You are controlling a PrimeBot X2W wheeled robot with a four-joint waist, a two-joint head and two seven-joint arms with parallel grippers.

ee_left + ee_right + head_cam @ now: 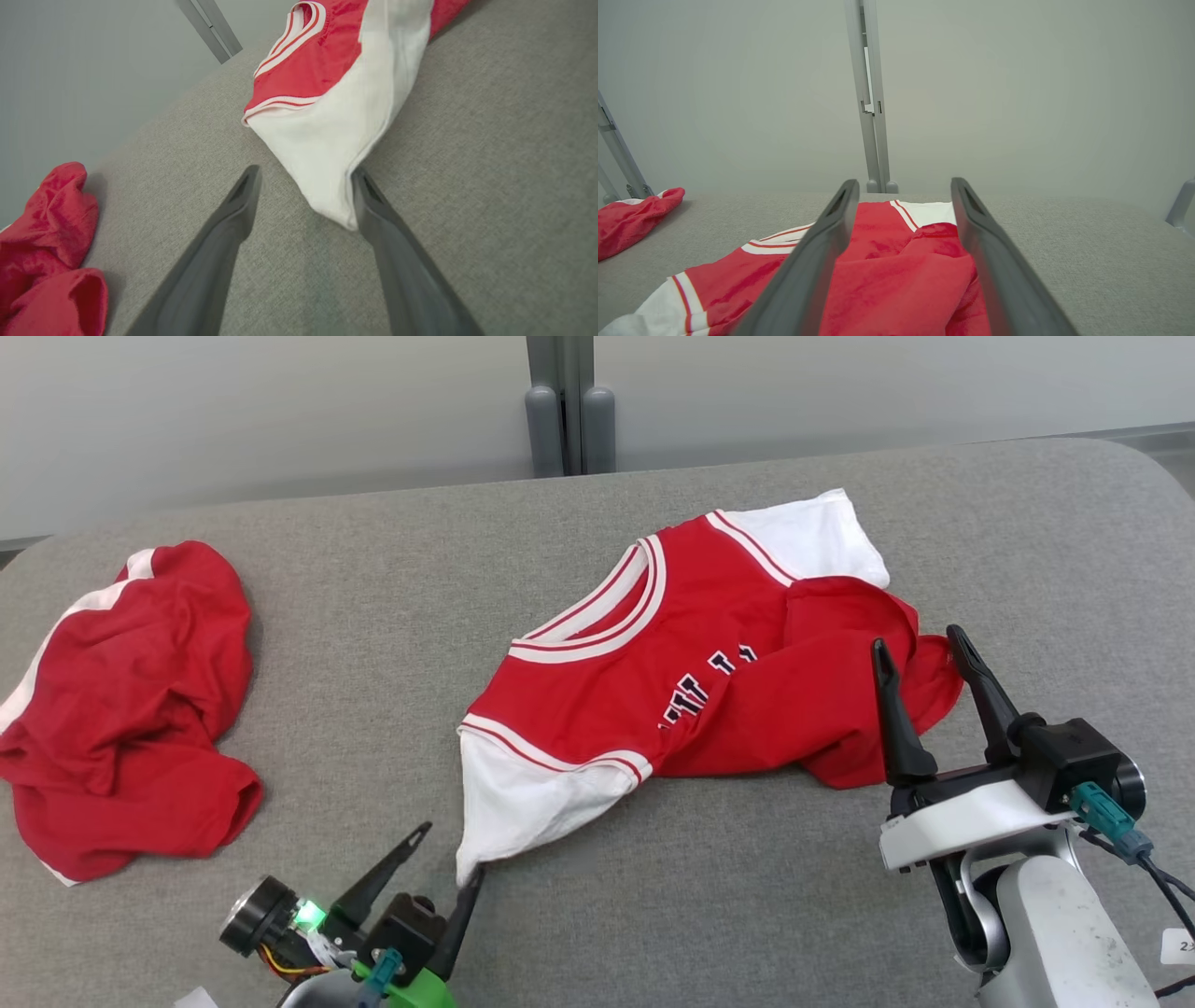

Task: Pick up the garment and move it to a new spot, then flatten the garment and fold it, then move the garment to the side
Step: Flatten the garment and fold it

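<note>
I see a red heap (pixel 131 709) at the tabletop's (pixel 373 616) left edge and a post (pixel 569 420) behind the far edge. Bare cloth runs between the heap and the jersey (pixel 653 681), which lies right of centre. The left claw (pixel 452 847) is released, the white sleeve tip touching one finger. The right claw (pixel 916 638) is spread wide above the jersey's crumpled red end.

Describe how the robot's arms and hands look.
Both hands have two long, dark, tapering fingers. The right hand sits on a black block with a white plate, a teal connector with black cable, and a scuffed pale forearm. The left hand has a green bracket, a glowing green light and orange-yellow wires.
</note>
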